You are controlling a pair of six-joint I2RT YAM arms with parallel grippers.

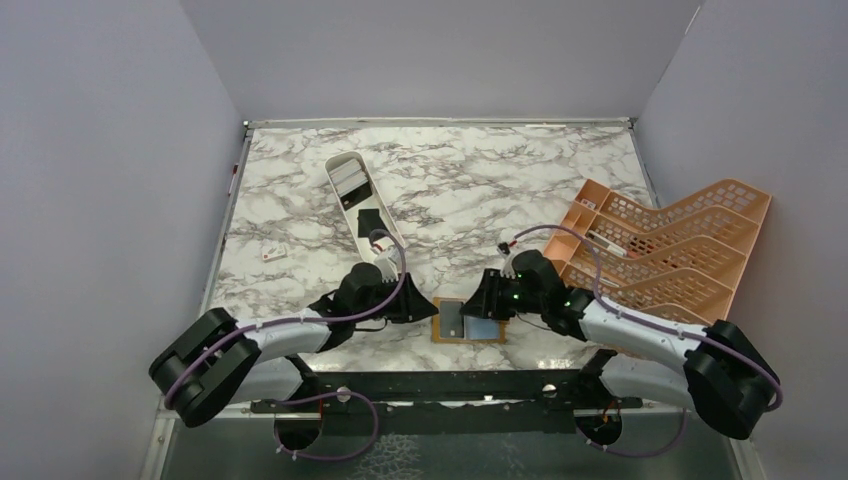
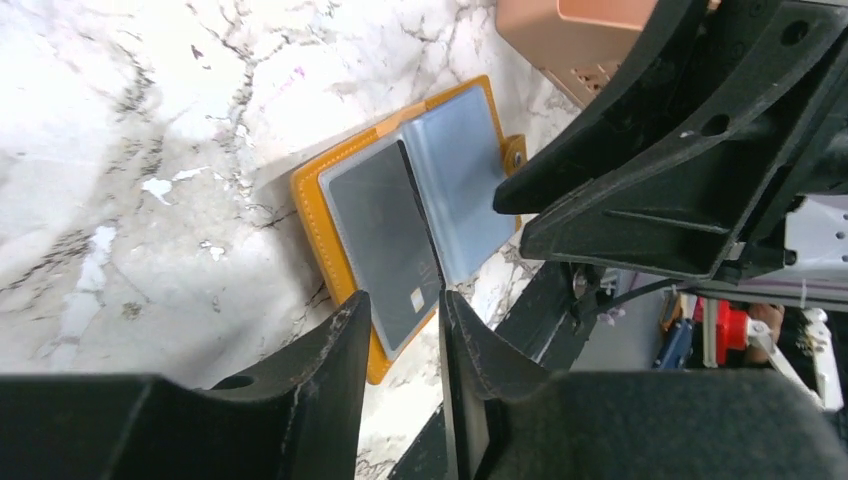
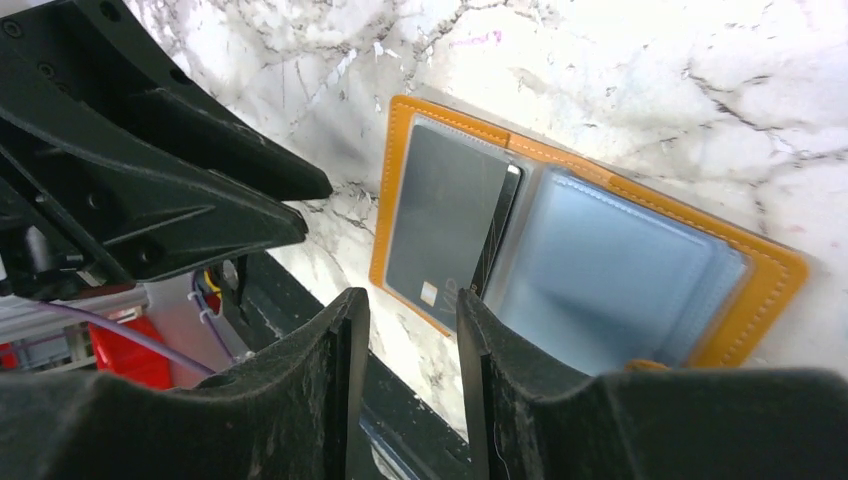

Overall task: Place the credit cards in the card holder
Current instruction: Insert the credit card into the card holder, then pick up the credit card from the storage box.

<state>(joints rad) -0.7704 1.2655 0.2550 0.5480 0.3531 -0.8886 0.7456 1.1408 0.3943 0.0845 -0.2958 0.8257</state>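
Note:
The card holder (image 1: pixel 468 321) lies open near the table's front edge, between my two grippers. A grey card (image 2: pixel 385 240) sits in its left panel and its right panel holds pale blue plastic sleeves, with no card to be seen. A thin dark edge (image 3: pixel 495 230) stands along the fold; I cannot tell what it is. My left gripper (image 1: pixel 428 310) hovers at the holder's left edge, fingers slightly apart and empty (image 2: pixel 404 300). My right gripper (image 1: pixel 480 300) hovers over its upper right, also slightly apart and empty (image 3: pixel 410 300). More cards, grey-silver (image 1: pixel 348 180) and black (image 1: pixel 370 220), lie in the white oval tray (image 1: pixel 335 165).
A large orange lattice rack (image 1: pixel 670 250) stands at the right, close behind my right arm. A small white and red item (image 1: pixel 272 253) lies at the left. The table's front edge and a black rail (image 1: pixel 430 385) run just below the holder.

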